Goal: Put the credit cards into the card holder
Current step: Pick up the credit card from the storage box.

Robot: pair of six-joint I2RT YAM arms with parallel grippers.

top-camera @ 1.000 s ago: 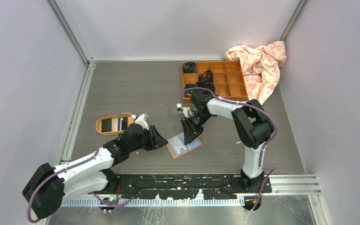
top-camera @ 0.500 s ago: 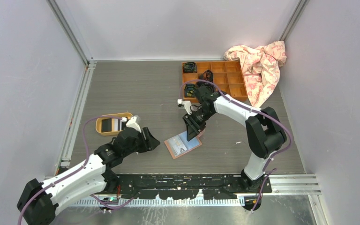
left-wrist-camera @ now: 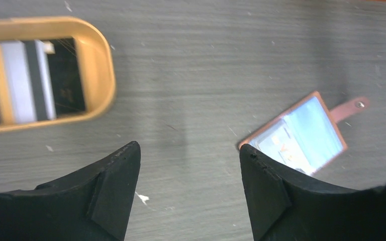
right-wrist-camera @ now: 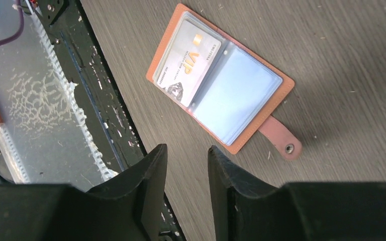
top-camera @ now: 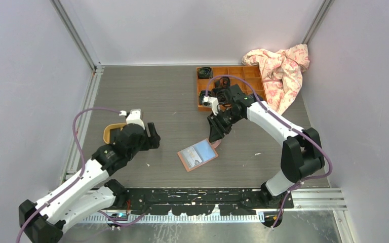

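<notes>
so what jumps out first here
The pink card holder lies open mid-table, a VIP card already in one clear pocket. Left of it, a yellow tray holds striped cards. A floral cloth is bunched at the far right corner beside a wooden box.

The top camera looks steeply down from behind the arms over the whole table (top-camera: 162,91). The left wrist camera looks down past the left gripper (left-wrist-camera: 188,155), near the table: tray (left-wrist-camera: 103,65) ahead-left, wallet (left-wrist-camera: 301,135) ahead-right. The right wrist camera sits closer, wallet just beyond the right gripper (right-wrist-camera: 187,150). All three views share the wallet.
</notes>
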